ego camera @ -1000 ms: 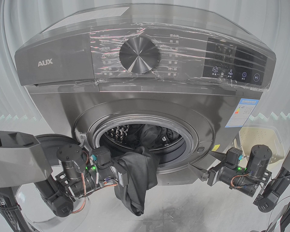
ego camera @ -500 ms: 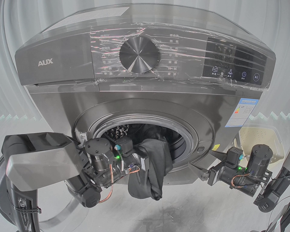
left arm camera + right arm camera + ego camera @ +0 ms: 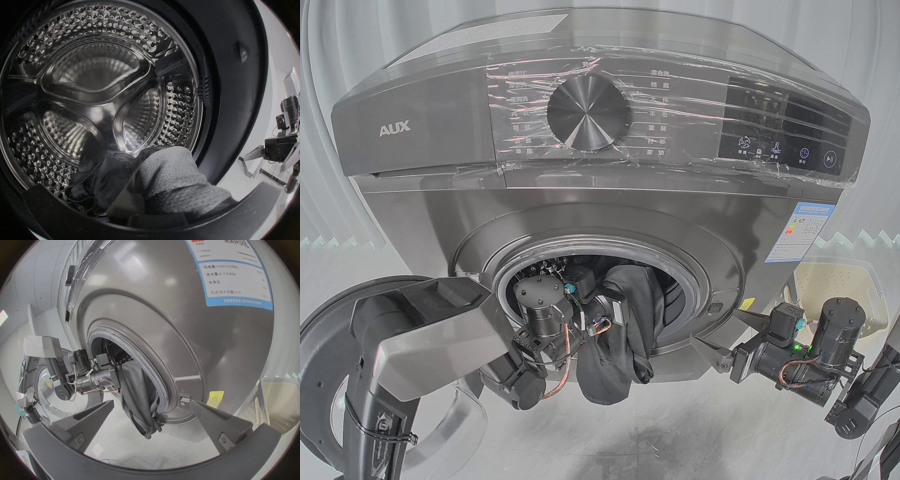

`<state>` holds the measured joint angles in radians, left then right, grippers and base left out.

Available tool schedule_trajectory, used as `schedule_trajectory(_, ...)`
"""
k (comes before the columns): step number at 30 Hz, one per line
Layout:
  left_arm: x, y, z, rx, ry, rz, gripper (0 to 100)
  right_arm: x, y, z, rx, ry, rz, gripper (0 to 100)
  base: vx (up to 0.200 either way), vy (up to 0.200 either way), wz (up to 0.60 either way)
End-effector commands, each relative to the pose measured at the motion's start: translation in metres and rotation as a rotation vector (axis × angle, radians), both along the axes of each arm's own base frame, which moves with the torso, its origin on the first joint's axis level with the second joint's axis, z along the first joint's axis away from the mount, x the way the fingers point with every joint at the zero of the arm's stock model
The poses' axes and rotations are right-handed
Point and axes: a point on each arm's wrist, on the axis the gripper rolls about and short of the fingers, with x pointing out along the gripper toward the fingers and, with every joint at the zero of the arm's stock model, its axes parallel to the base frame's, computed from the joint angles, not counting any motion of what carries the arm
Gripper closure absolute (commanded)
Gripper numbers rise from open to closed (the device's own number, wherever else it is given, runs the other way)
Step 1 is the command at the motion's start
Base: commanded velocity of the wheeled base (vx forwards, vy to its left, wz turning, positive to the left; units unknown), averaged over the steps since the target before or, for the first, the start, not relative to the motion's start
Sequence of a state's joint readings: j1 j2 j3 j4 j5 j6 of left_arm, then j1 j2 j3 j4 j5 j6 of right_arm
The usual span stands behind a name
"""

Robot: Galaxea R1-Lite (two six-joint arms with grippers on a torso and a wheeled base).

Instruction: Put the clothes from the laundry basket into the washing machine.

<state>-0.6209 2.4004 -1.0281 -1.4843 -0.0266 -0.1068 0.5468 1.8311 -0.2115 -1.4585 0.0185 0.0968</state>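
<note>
The washing machine (image 3: 600,206) stands in front, with its round door (image 3: 325,356) swung open on the left. A dark piece of clothing (image 3: 606,375) lies over the bottom edge of the round hole. Its top part is just inside the hole and its bottom part hangs down outside, above the floor.

The left pincer (image 3: 615,307) is at the mouth of the hole, and the dark cloth is draped right over its front. It is pinching, and the cloth hangs from it. The left wrist view looks into the shiny drum (image 3: 93,78). More dark clothes (image 3: 93,187) lie at the bottom of the drum, and a grey fold of cloth sits close to the camera.

The right pincer (image 3: 726,340) is spread wide and has nothing in it. It hangs low on the right, near the bottom right edge of the hole but not touching the clothing.

The cream laundry basket (image 3: 831,278) sits on the right of the machine, behind the right arm.
</note>
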Motion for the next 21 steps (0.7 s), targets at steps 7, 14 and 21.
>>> schedule_trajectory(7, 0.057, -0.014, -0.016, -0.021, -0.036, 0.118, 100, 0.0, 0.0, -0.001, -0.002, 0.004, 0.001, 0, 0.0, 0.0, 0.0)
schedule_trajectory(14, 0.077, -0.014, -0.013, -0.001, -0.014, 0.147, 100, 0.0, 0.001, -0.003, -0.007, 0.012, 0.005, 0, 0.0, 0.0, 0.0)
schedule_trajectory(21, 0.104, -0.019, 0.001, -0.044, -0.056, 0.232, 100, -0.002, 0.0, -0.004, -0.01, 0.017, 0.007, 0, 0.0, 0.0, 0.0)
